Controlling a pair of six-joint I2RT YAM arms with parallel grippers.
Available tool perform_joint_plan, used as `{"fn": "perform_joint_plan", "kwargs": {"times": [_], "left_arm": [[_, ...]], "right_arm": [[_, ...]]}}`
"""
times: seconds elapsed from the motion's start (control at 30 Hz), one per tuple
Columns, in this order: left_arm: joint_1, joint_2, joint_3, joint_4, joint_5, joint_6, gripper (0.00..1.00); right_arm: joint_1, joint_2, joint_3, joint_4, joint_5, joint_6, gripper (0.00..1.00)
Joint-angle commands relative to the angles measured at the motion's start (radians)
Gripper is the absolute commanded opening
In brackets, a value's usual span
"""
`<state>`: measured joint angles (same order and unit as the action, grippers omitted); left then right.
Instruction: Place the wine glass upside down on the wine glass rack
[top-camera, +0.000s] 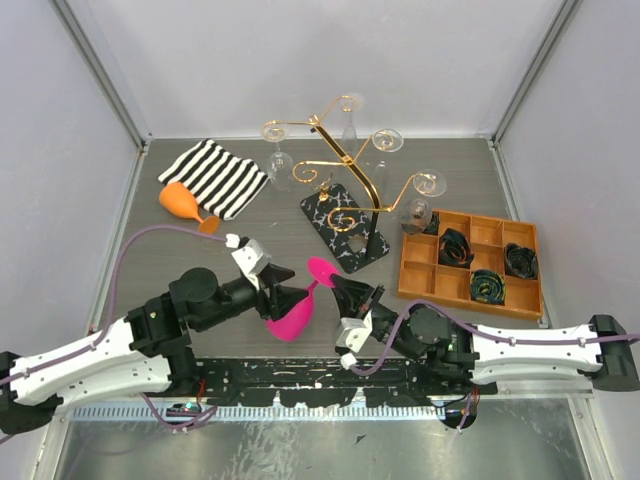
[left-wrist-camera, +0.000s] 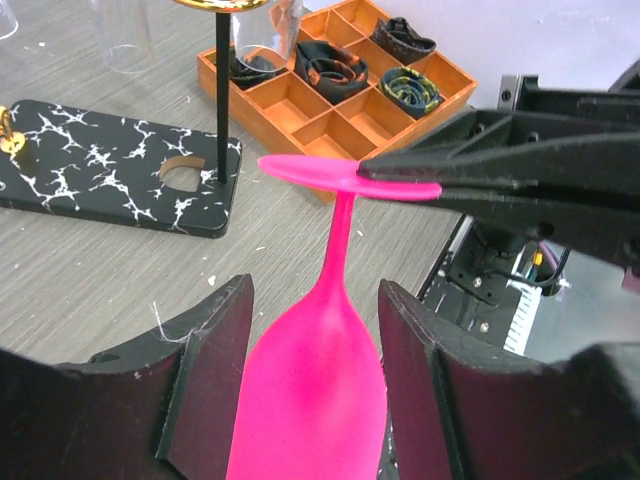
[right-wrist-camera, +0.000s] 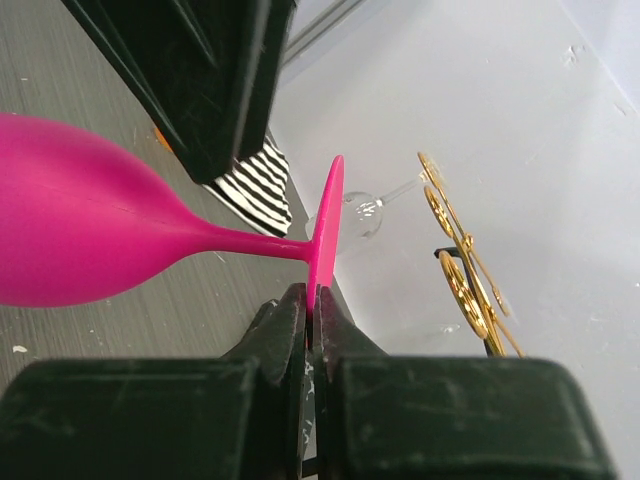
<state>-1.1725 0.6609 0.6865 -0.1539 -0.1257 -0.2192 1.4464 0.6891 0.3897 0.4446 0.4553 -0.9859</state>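
Note:
A pink wine glass (top-camera: 293, 318) hangs tilted above the near table edge, between both arms. My right gripper (top-camera: 338, 285) is shut on the rim of its flat foot (right-wrist-camera: 326, 215), which stands edge-on between the pinched jaws (right-wrist-camera: 312, 300). My left gripper (left-wrist-camera: 315, 298) is open, its fingers (left-wrist-camera: 215, 370) standing either side of the pink bowl (left-wrist-camera: 310, 400) with narrow gaps. The wine glass rack (top-camera: 345, 160), gold wire on a black marbled base (top-camera: 345, 225), stands at the table's middle back.
Several clear glasses (top-camera: 280, 165) hang on the rack's arms. An orange compartment tray (top-camera: 470, 295) holding coiled black items sits at the right. An orange glass (top-camera: 180, 203) lies beside a black-and-white striped cloth (top-camera: 215, 175) at the back left.

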Motion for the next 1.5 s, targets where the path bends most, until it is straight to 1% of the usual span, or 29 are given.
{"fn": "perform_joint_plan", "kwargs": {"times": [0.0, 0.07, 0.17, 0.3, 0.33, 0.43, 0.53, 0.63, 0.73, 0.77, 0.87, 1.03, 1.07, 1.13, 1.27, 1.4, 1.47], "left_arm": [[-0.003, 0.04, -0.007, 0.109, -0.039, -0.093, 0.59], [-0.003, 0.063, -0.005, 0.123, -0.024, -0.097, 0.58], [-0.003, 0.09, -0.008, 0.139, 0.001, -0.101, 0.53], [-0.003, 0.112, -0.013, 0.151, 0.052, -0.109, 0.5], [-0.003, 0.116, -0.015, 0.153, 0.064, -0.109, 0.47], [-0.003, 0.124, -0.029, 0.17, 0.079, -0.108, 0.38], [-0.003, 0.125, -0.038, 0.185, 0.087, -0.101, 0.25], [-0.003, 0.123, -0.033, 0.179, 0.097, -0.093, 0.11], [-0.003, 0.124, -0.038, 0.176, 0.098, -0.08, 0.02], [-0.003, 0.124, -0.04, 0.174, 0.096, -0.078, 0.0], [-0.003, 0.126, -0.042, 0.167, 0.089, -0.085, 0.0], [-0.003, 0.121, -0.045, 0.153, 0.069, -0.147, 0.0], [-0.003, 0.121, -0.045, 0.15, 0.068, -0.152, 0.0], [-0.002, 0.123, -0.044, 0.146, 0.067, -0.158, 0.0], [-0.003, 0.124, -0.023, 0.106, 0.052, -0.157, 0.0], [-0.003, 0.106, -0.017, 0.068, -0.014, -0.142, 0.0], [-0.003, 0.092, -0.021, 0.048, -0.079, -0.14, 0.0]], "right_arm": [[0.0, 0.044, 0.064, 0.144, -0.019, -0.053, 0.01], [0.0, 0.062, 0.068, 0.166, -0.027, -0.053, 0.01], [0.0, 0.069, 0.066, 0.195, -0.038, -0.048, 0.01], [0.0, 0.046, 0.065, 0.192, -0.051, 0.012, 0.01], [-0.001, 0.036, 0.061, 0.192, -0.06, 0.024, 0.01], [0.0, 0.008, 0.054, 0.192, -0.09, 0.052, 0.0], [0.0, -0.003, 0.056, 0.177, -0.099, 0.065, 0.01], [0.0, 0.001, 0.072, 0.125, -0.092, 0.079, 0.01], [0.0, 0.002, 0.07, 0.122, -0.092, 0.086, 0.01], [0.0, 0.003, 0.064, 0.132, -0.092, 0.086, 0.01], [-0.001, 0.012, 0.059, 0.155, -0.088, 0.081, 0.01], [0.0, 0.011, 0.055, 0.148, -0.072, 0.081, 0.01], [0.0, 0.008, 0.052, 0.151, -0.064, 0.082, 0.05], [0.0, 0.004, 0.041, 0.161, -0.048, 0.08, 0.17], [-0.001, -0.017, 0.035, 0.139, -0.042, 0.085, 0.25], [-0.001, -0.057, 0.055, 0.019, -0.062, 0.115, 0.45], [-0.001, -0.082, 0.064, -0.071, -0.078, 0.139, 0.55]]}}
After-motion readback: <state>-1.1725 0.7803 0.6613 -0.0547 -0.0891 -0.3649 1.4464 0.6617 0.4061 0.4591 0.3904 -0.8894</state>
